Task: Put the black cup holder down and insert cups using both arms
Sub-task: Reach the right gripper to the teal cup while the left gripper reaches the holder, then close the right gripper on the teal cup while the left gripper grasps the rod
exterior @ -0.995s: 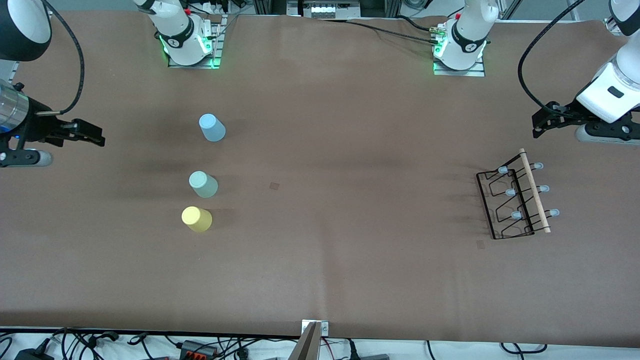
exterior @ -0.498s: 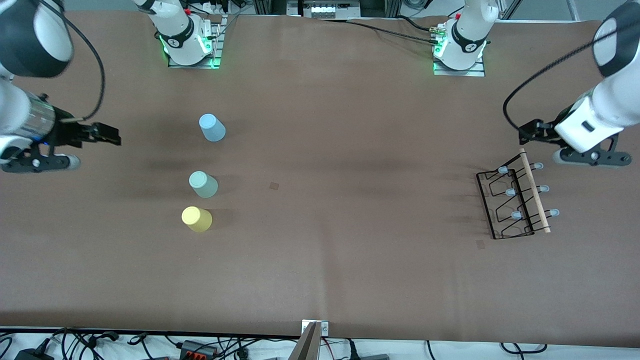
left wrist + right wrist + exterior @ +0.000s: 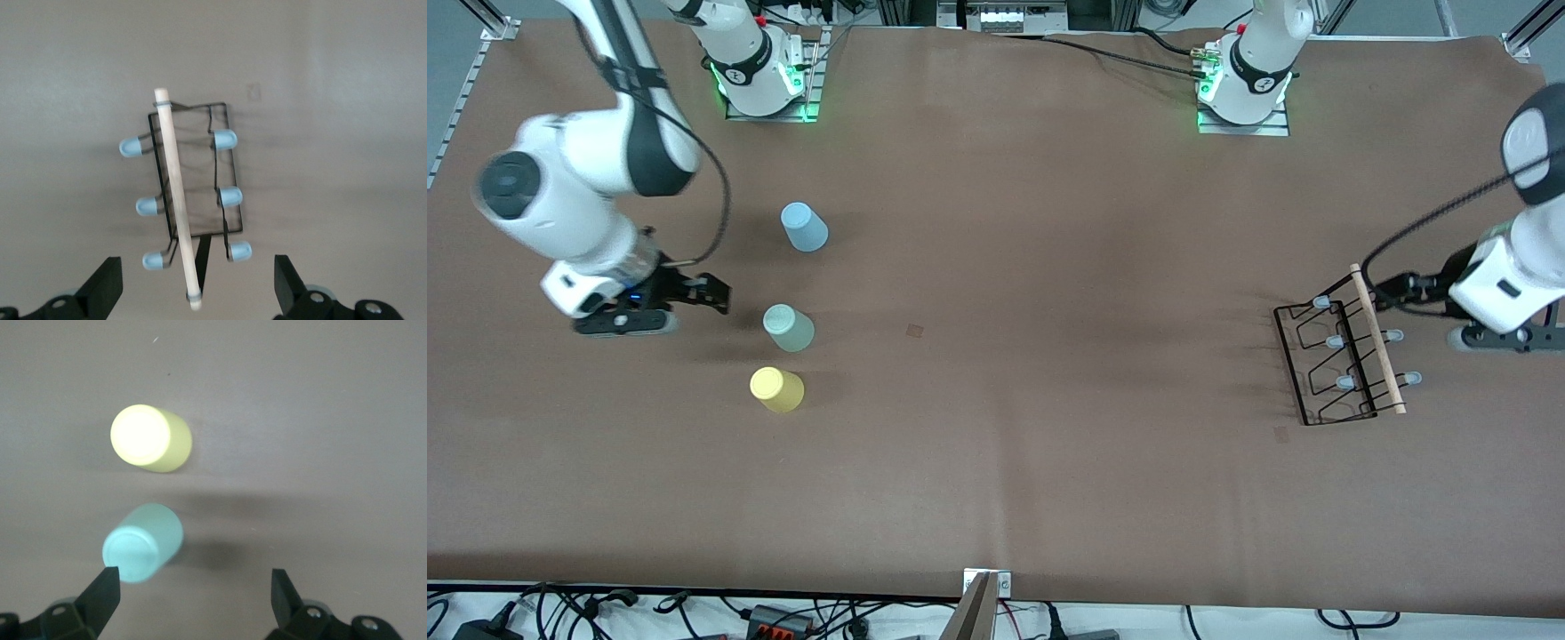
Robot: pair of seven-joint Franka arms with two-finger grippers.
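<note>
Both arms are the usual glossy white shells with black bands at the joints. The right arm has a fat rounded elbow with a dark round cap on its end, a silvery ring near the wrist with a tiny blue light, and a thin black cable looping off it. The left arm looks the same, with its own black cable. Both bases sit on metal plates and glow green, each with a black ring with a small white logo.
</note>
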